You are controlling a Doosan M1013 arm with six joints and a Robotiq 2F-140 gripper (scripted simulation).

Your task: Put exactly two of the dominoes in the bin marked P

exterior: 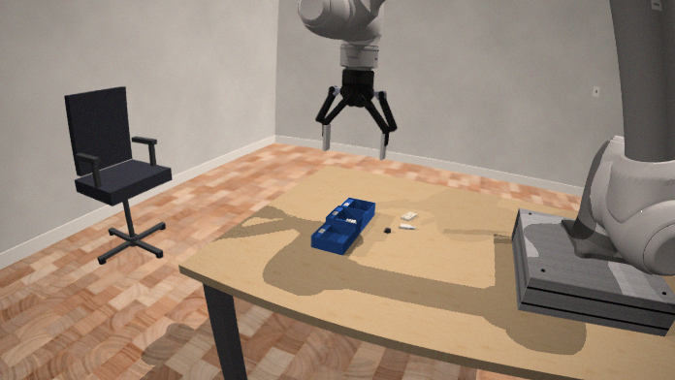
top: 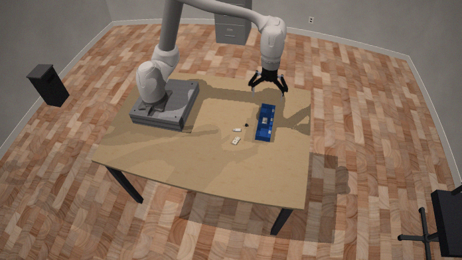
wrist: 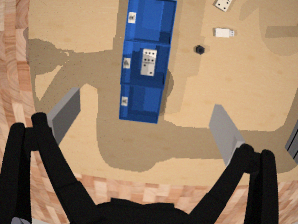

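Three joined blue bins stand on the table, with small labels whose letters I cannot read. The middle bin [wrist: 131, 78] holds white dotted domino pieces [top: 261, 118] [exterior: 349, 223] [wrist: 148, 62]; they lie so close or overlapped that I cannot tell their number. The end bins [wrist: 151, 20] [wrist: 145, 104] look empty. Another white domino [top: 235, 140] [exterior: 408, 216] [wrist: 223, 4] lies on the table beside the bins. My gripper [top: 267, 97] [exterior: 354, 153] [wrist: 146, 107] is wide open and empty, high above the table near one end of the bins.
A white USB-stick-like thing [top: 237, 130] [exterior: 406, 227] [wrist: 224, 33] and a small black thing [top: 246, 125] [exterior: 387, 231] [wrist: 199, 49] lie between the table domino and the bins. The arm's grey base block [top: 180, 99] [exterior: 596, 291] stands on the table.
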